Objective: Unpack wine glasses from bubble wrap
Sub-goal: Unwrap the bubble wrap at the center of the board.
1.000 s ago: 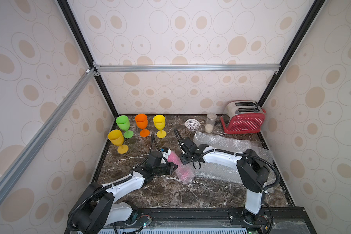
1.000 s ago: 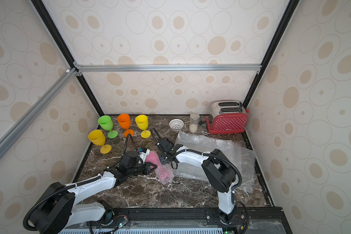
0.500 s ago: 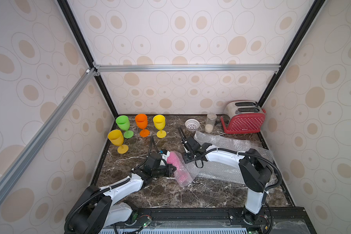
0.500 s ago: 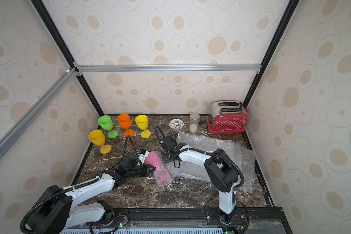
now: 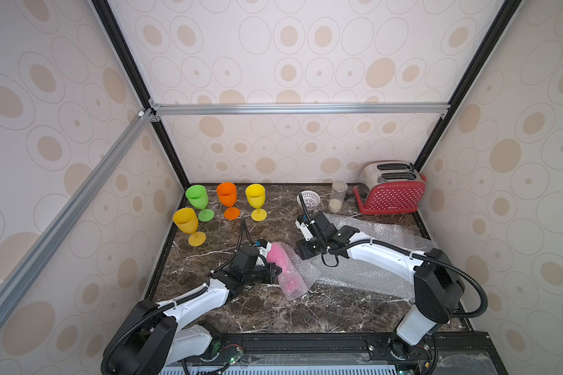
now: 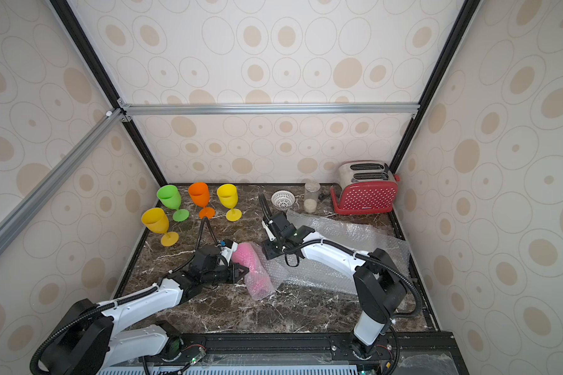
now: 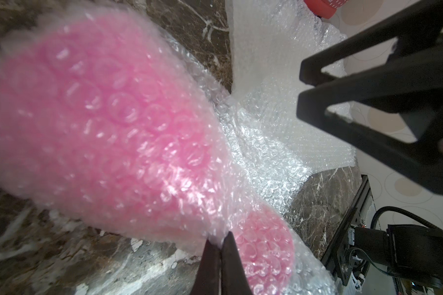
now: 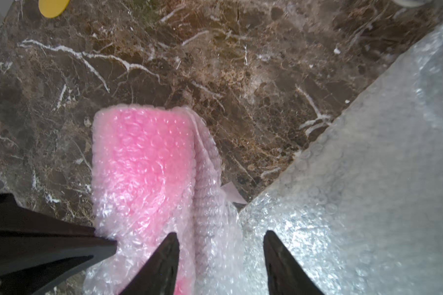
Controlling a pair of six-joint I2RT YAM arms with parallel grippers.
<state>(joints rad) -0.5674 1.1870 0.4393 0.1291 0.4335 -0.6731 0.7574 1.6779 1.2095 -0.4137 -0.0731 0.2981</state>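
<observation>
Bubble wrap tube point(image 5: 297, 283) encloses the pink wine glass point(image 5: 277, 258).

Left tool point(image 7: 219, 237) clamped, right tool point(image 8: 220, 233) parted

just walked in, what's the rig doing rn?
The two arms are unwrapping goblets. The green goblet, the orange goblet and two yellow goblets stand bare at the back left. The pink goblet lies on its side mid-table inside a bubble wrap tube. The left gripper is shut, pinching that wrap near the goblet's stem. The right gripper is open over the tube's loose flap and holds nothing. Flat bubble wrap sheets lie under the right arm.
</observation>
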